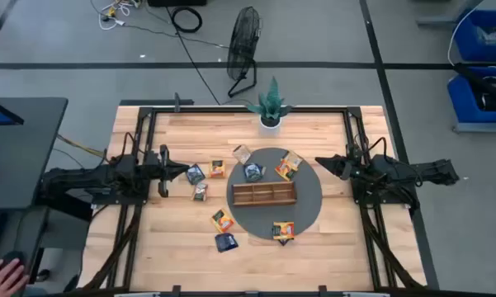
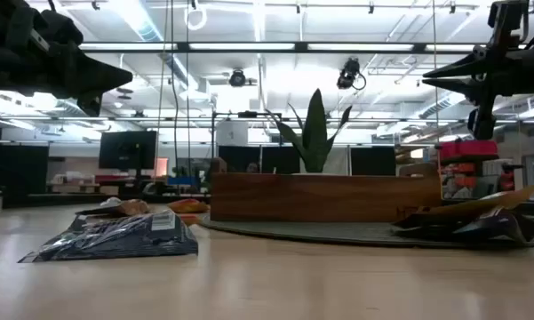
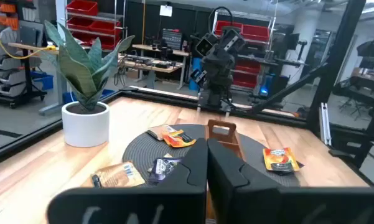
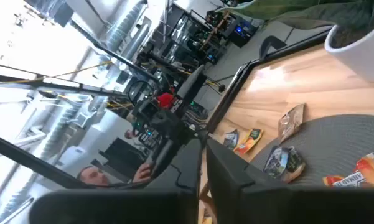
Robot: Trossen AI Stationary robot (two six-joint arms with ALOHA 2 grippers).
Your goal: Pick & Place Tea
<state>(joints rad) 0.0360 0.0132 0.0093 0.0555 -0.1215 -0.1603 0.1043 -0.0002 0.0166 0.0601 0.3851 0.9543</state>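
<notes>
The left gripper (image 1: 184,172) hangs above the surface (image 1: 173,247) at 9 o'clock from the round grey mat (image 1: 309,206), its fingers (image 3: 196,171) pressed together and holding nothing. The right gripper (image 1: 320,162) hangs at 3 o'clock over the mat's edge, also clenched and empty.

The wooden tray (image 1: 264,193) lies at the mat's centre, its compartments looking bare in the high view.

The tea sachets are scattered around the tray:
- A dark blue sachet (image 1: 252,172) lies on the mat at 11 o'clock from the tray, just beside it.
- A pale sachet (image 1: 242,154) sits farther out at 11 o'clock, on the mat's rim.
- An orange sachet (image 1: 287,166) lies on the mat at 1 o'clock.
- Another orange one (image 1: 282,232) lies at 5 o'clock on the mat's near rim.
- On bare wood at 9 to 10 o'clock lie a blue sachet (image 1: 195,174), an orange one (image 1: 217,169) and a pale one (image 1: 200,192); the blue one is just beside the left gripper's tip.
- At 7 o'clock lie an orange sachet (image 1: 222,220) and a dark blue one (image 1: 226,242), close together.

A potted plant (image 1: 270,106) stands at 12 o'clock at the surface's far edge. A person's hand (image 1: 4,276) shows at the lower left of the high view, well apart from the surface.
</notes>
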